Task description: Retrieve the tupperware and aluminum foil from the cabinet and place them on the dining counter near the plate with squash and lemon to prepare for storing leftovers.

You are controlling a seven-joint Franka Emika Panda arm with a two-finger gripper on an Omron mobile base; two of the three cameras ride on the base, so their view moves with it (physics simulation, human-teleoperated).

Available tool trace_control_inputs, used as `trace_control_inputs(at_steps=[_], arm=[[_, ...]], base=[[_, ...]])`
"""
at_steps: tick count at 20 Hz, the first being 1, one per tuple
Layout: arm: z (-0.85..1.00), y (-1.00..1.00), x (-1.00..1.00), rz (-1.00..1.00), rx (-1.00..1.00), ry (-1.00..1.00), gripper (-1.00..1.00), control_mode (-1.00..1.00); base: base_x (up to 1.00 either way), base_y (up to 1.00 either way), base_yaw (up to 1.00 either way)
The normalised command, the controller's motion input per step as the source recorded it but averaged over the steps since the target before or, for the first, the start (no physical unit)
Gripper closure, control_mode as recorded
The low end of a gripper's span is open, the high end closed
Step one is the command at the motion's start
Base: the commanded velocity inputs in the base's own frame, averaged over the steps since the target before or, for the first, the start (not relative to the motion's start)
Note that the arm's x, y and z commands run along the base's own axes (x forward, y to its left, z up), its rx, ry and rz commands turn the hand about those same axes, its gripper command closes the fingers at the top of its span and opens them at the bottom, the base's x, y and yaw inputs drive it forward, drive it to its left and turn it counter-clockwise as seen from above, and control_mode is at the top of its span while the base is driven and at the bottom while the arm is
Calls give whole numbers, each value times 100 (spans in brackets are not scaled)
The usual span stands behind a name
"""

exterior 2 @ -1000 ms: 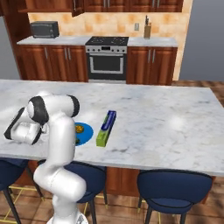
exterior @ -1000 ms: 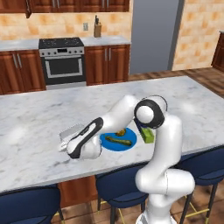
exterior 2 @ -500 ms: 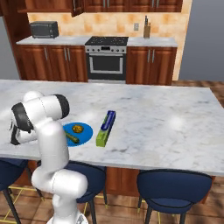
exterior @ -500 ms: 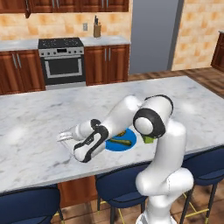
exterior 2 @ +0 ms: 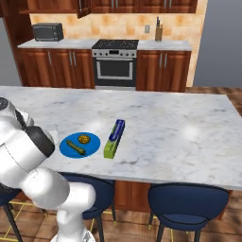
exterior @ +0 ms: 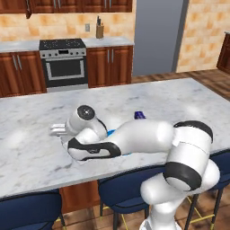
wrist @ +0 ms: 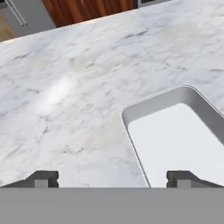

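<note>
While the gripper hovers with jaws spread wide and empty, the tupperware lies on the dining counter just beyond them, probably light, stiff and slick-walled, best pinched across one thin upright rim rather than its broad floor.

The back wall has orange-tan tiles. Along it stand dark reddish-brown lower cabinets with metal handles and a pale worktop. A steel stove stands between them. A knife block stands near the worktop's right end, a dark microwave near its left end. The floor is brown wood. Blue stools stand in front.
</note>
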Motion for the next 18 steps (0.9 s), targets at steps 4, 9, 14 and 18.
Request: trace_control_inputs(at_steps=[4,9,14,18], arm=[[100,-19,-100,-25,-2,4,-100,-100],[68,-77,-86,-19,1,-4,-100,-100],[0,-100,-57,0,14,-5,-100,-100],[0,-100,-42,0,23,-4,-100,-100]], base=[[0,0,0],[0,0,0],[0,0,0],[0,0,0]])
